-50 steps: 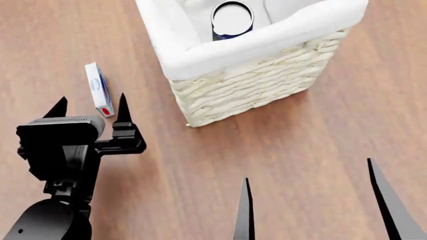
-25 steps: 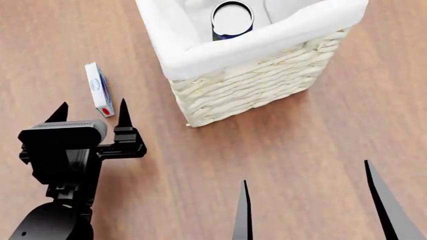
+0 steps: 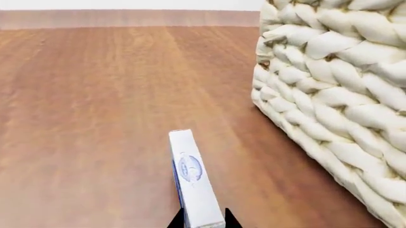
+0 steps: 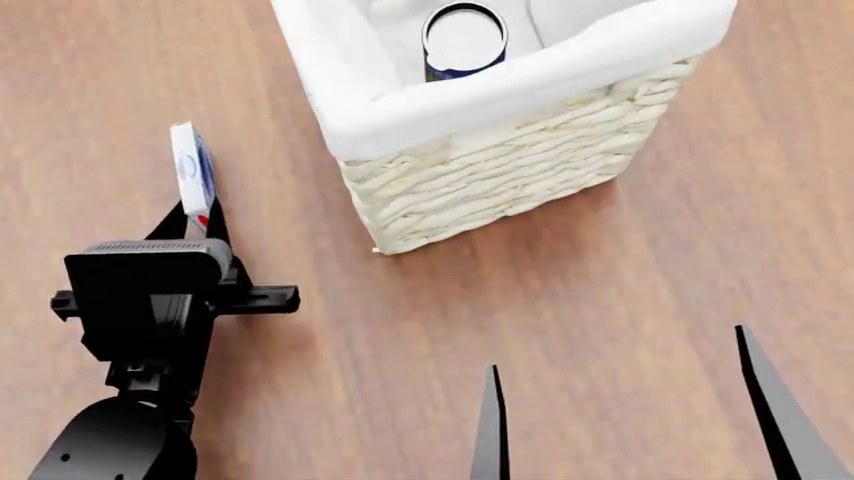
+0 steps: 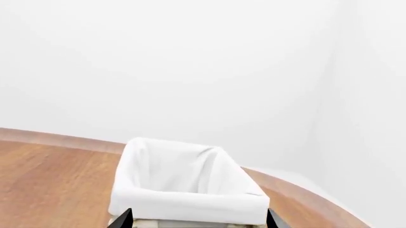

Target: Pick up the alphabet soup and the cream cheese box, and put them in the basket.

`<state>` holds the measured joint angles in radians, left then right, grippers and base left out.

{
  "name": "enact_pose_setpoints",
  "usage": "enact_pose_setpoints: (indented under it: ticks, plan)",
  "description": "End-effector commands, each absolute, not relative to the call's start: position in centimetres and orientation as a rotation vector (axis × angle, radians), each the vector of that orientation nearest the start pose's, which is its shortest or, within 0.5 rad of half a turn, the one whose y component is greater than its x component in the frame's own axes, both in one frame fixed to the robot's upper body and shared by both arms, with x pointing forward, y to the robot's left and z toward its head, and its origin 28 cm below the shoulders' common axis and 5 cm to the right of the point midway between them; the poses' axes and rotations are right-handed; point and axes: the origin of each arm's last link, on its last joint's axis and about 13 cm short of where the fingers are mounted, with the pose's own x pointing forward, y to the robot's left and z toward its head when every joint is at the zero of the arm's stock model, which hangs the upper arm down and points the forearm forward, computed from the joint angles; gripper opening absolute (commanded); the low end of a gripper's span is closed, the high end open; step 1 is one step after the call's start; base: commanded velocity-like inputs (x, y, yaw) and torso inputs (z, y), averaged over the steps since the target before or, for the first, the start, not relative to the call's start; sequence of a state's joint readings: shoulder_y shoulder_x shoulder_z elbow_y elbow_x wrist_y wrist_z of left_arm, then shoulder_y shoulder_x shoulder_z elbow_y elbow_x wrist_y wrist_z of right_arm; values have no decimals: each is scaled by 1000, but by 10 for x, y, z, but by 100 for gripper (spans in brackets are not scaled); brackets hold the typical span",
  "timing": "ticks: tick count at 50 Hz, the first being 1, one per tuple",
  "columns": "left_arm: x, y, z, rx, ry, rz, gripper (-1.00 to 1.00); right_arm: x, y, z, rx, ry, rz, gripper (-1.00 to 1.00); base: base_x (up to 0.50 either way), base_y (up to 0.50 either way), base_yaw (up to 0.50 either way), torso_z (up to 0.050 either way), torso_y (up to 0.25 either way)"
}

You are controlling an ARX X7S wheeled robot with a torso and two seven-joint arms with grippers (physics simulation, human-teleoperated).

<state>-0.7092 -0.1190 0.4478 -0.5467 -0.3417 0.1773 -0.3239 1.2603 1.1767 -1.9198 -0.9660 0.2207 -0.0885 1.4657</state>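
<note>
The cream cheese box [image 4: 191,172], white with a blue oval logo and a red mark, stands on its thin edge on the wooden floor left of the basket [image 4: 521,170]. My left gripper [image 4: 196,218] has its two fingertips [image 3: 178,220] pressed against both sides of the box's near end [image 3: 190,175]. The alphabet soup [image 4: 465,40] stands upright inside the basket, its pale top showing. My right gripper [image 4: 617,352] is open and empty, in front of the basket and facing it [image 5: 190,190].
The basket's woven wall [image 3: 330,95] stands close beside the box, with a strip of bare wood floor [image 3: 95,118] between and around them. A white wall [image 5: 190,71] rises behind the basket.
My left gripper has moved forward around the box's near end and its fingers have closed from wide apart to against the box. The right arm has barely moved.
</note>
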Motion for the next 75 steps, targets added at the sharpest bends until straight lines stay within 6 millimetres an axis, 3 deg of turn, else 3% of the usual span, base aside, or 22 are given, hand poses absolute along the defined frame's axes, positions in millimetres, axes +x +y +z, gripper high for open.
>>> enact_pose_setpoints:
  ticks: [1, 6, 17, 23, 26, 32, 38, 45, 53, 59, 65, 75]
  plan:
    - [355, 175, 93, -69, -221, 20, -100, 129, -112, 182, -224, -713, 116, 100, 0, 0, 0, 0, 0]
    - [353, 176, 102, -72, -244, 19, -100, 129, -112, 181, -220, -714, 116, 100, 0, 0, 0, 0, 0]
    - [345, 199, 183, -72, -484, 67, -100, 130, -111, 180, -211, -713, 122, 100, 0, 0, 0, 0, 0]
    - [353, 209, 222, -58, -583, 96, -100, 130, -112, 179, -206, -713, 120, 100, 0, 0, 0, 0, 0]
    - [354, 209, 243, -47, -630, 95, -100, 130, -112, 180, -206, -715, 118, 100, 0, 0, 0, 0, 0]
    - [346, 206, 262, -62, -689, 77, -100, 129, -112, 179, -204, -713, 116, 100, 0, 0, 0, 0, 0]
    - [350, 203, 302, -54, -774, 50, -100, 128, -112, 180, -206, -713, 116, 100, 0, 0, 0, 0, 0]
    - [354, 188, 346, -31, -807, -96, -100, 128, -112, 179, -206, -709, 113, 100, 0, 0, 0, 0, 1]
    - [363, 165, 394, -8, -718, -491, -100, 128, -115, 179, -212, -704, 96, 100, 0, 0, 0, 0, 0]
    - [377, 153, 402, -1, -665, -631, -100, 126, -116, 177, -206, -701, 84, 100, 0, 0, 0, 0, 2]
    - [381, 139, 388, 147, -620, -752, -100, 125, -117, 174, -203, -691, 82, 100, 0, 0, 0, 0, 0]
    - [381, 130, 370, 148, -497, -948, -100, 123, -119, 174, -206, -686, 72, 100, 0, 0, 0, 0, 1]
